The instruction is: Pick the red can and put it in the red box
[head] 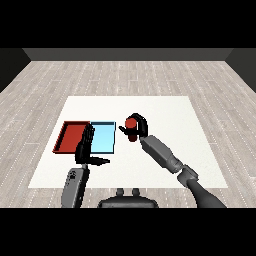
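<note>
Head view: on the white table (165,107) the 2 trays lie side by side, touching, the red tray (70,136) on the left and the blue tray (104,138) on its right. The right hand (138,126) reaches in from the lower right on its grey forearm (161,154) and curls round the red can (131,123), fingers arched over the top and thumb at the left side. The can stands upright, just right of the blue tray and apart from it; whether it rests on the table or is lifted, I cannot tell. The left hand (86,145) hangs over the seam between the trays, fingers straight and pointing away, thumb stuck out to the right, holding nothing.
</note>
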You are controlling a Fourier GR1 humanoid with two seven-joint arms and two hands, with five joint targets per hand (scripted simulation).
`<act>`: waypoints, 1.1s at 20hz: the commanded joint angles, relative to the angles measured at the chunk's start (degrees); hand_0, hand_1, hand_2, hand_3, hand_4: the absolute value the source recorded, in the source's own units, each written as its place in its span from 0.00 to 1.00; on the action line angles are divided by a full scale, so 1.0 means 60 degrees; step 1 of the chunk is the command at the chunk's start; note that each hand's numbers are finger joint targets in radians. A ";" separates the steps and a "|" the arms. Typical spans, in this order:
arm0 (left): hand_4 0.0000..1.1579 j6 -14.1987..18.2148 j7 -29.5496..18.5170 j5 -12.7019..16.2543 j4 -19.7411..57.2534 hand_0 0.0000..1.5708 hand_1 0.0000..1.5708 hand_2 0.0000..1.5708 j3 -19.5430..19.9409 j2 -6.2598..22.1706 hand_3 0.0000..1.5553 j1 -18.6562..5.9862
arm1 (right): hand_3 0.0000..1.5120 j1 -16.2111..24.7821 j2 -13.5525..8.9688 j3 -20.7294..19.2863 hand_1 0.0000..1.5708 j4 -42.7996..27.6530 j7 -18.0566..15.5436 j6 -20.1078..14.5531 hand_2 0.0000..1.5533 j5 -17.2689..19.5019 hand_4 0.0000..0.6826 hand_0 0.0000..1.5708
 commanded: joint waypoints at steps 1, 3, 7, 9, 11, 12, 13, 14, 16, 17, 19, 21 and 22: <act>0.00 0.0344 0.1010 -0.0399 -0.0105 0.00 0.00 0.00 -0.0568 -0.0078 0.00 -0.0710 | 0.92 0.0764 -0.0563 0.0074 0.95 -0.1975 0.0360 -0.0587 0.93 0.0446 0.92 0.95; 0.00 0.0557 0.1179 -0.0522 -0.0311 0.00 0.00 0.00 -0.1076 -0.0079 0.00 -0.0331 | 0.92 0.1426 -0.1013 0.0292 0.95 -0.3383 0.0811 -0.1133 0.93 0.0666 0.92 0.95; 0.00 0.0897 0.1305 -0.0558 -0.0304 0.00 0.00 0.00 -0.1372 -0.0081 0.00 -0.0444 | 0.92 0.2071 -0.1392 0.0017 0.92 -0.4451 0.1188 -0.1109 0.91 0.1468 0.93 0.92; 0.00 0.1389 0.0993 -0.0681 0.0473 0.00 0.00 0.00 -0.1764 -0.0081 0.00 -0.0779 | 0.91 0.2457 -0.1312 0.0145 0.92 -0.5137 0.1274 -0.1418 0.90 0.1766 0.92 0.92; 0.00 0.2045 0.1795 -0.0872 -0.0437 0.00 0.00 0.00 -0.2353 -0.0081 0.00 -0.0650 | 0.91 0.2331 -0.1532 -0.0285 0.92 -0.5420 0.1470 -0.1187 0.91 0.1919 0.93 0.92; 0.00 0.2074 0.1734 -0.0708 -0.0056 0.00 0.00 0.00 -0.2479 -0.0081 0.00 -0.0779 | 0.92 0.2752 -0.1841 -0.0067 0.91 -0.6335 0.1722 -0.1529 0.91 0.2078 0.92 0.91; 0.00 0.1335 0.1417 -0.0760 0.0721 0.00 0.00 0.00 -0.1776 -0.0082 0.00 -0.1167 | 0.92 0.2731 -0.1405 -0.0273 0.90 -0.5472 0.1312 -0.1049 0.91 0.2367 0.92 0.90; 0.00 0.1596 0.1094 -0.0736 0.0929 0.00 0.00 0.00 -0.1949 -0.0082 0.00 -0.1091 | 0.92 0.3119 -0.1071 -0.0261 0.90 -0.5544 0.0858 -0.0890 0.91 0.2466 0.92 0.90; 0.00 0.2517 0.1789 -0.0681 0.0575 0.00 0.00 0.00 -0.2941 -0.0082 0.00 -0.1197 | 0.92 0.3211 -0.1499 -0.0388 0.91 -0.6457 0.1521 -0.1099 0.92 0.2690 0.93 0.91; 0.00 0.2330 0.2417 -0.0541 0.0437 0.00 0.00 0.00 -0.2459 -0.0082 0.00 -0.1745 | 0.93 0.3492 -0.1578 -0.0288 0.92 -0.6881 0.1599 -0.1152 0.92 0.2882 0.91 0.92; 0.00 0.2246 0.0829 -0.0422 0.1591 0.00 0.00 0.00 -0.2520 -0.0082 0.00 -0.1056 | 0.92 0.3652 -0.1362 -0.0619 0.92 -0.6593 0.1365 -0.0789 0.92 0.3090 0.91 0.92; 0.00 0.2234 0.0986 -0.0235 0.1965 0.00 0.00 0.00 -0.2548 -0.0082 0.00 -0.1747 | 0.92 0.3037 -0.1072 -0.0778 0.92 -0.6668 0.2224 -0.0841 0.92 0.3543 0.90 0.92; 0.00 0.2330 0.0516 -0.0089 0.2752 0.00 0.00 0.00 -0.2635 -0.0082 0.00 -0.1836 | 0.92 0.3497 -0.1172 -0.0469 0.92 -0.7274 0.2217 -0.1305 0.92 0.3787 0.91 0.92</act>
